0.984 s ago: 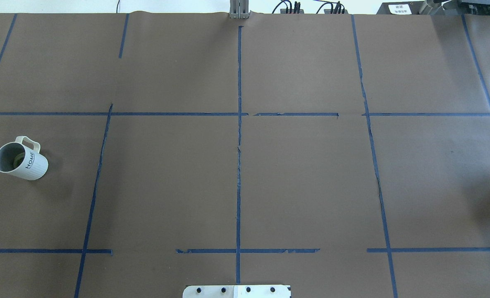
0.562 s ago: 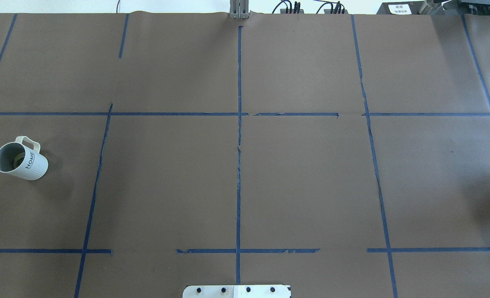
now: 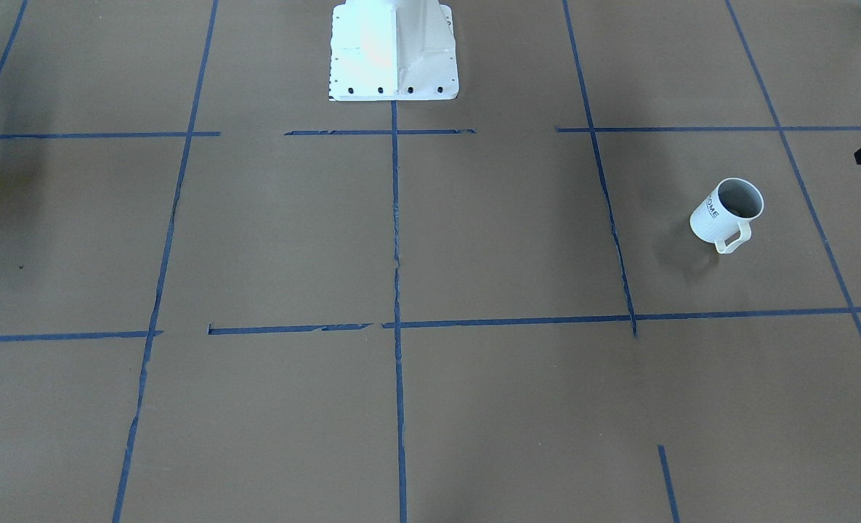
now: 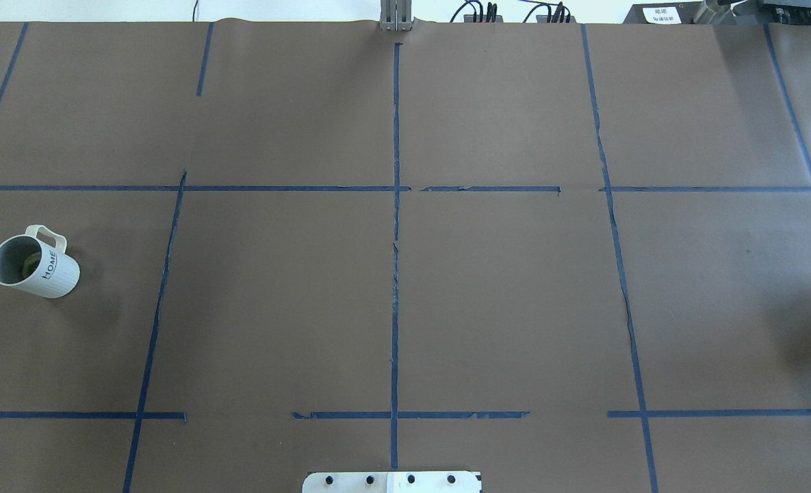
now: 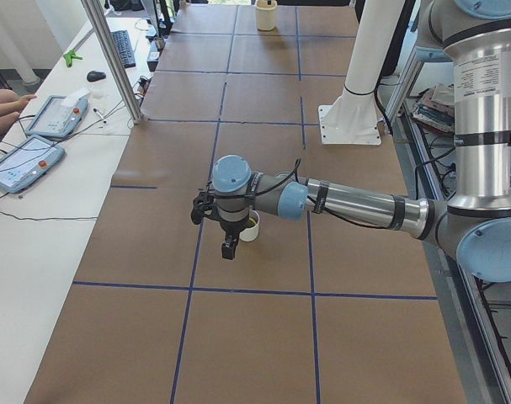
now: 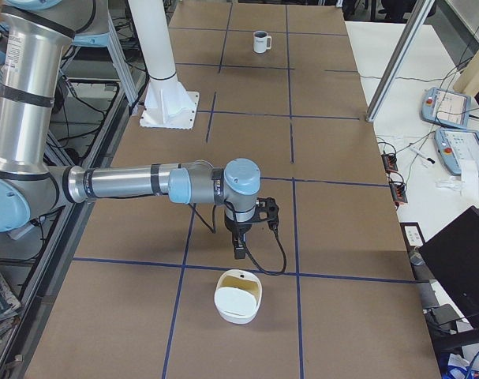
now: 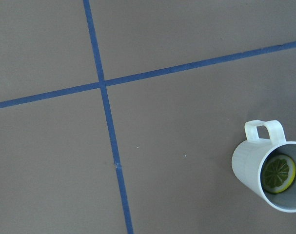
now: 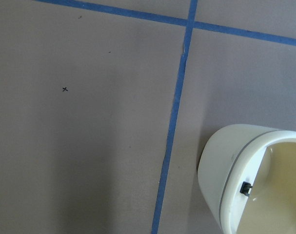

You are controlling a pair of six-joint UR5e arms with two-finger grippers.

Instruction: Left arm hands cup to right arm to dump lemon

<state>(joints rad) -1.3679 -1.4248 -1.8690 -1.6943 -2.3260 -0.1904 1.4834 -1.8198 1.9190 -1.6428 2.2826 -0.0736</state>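
Note:
The cup (image 4: 34, 267) is a white ribbed mug with "HOME" lettering, standing upright at the table's left edge, handle to the far side. It also shows in the front view (image 3: 726, 212) and at the lower right of the left wrist view (image 7: 269, 170). A lemon slice (image 7: 279, 174) lies on its grey bottom. My left gripper (image 5: 229, 250) hovers above the table just beside the cup (image 5: 250, 227), fingers pointing down; I cannot tell whether it is open. My right gripper (image 6: 239, 253) hangs over the table's right end; I cannot tell its state either.
A cream-white bowl (image 6: 239, 297) stands on the table just beyond my right gripper and shows in the right wrist view (image 8: 255, 180). The white robot base (image 3: 394, 51) is at the middle of the near edge. Blue tape lines cross the brown table cover (image 4: 405, 274).

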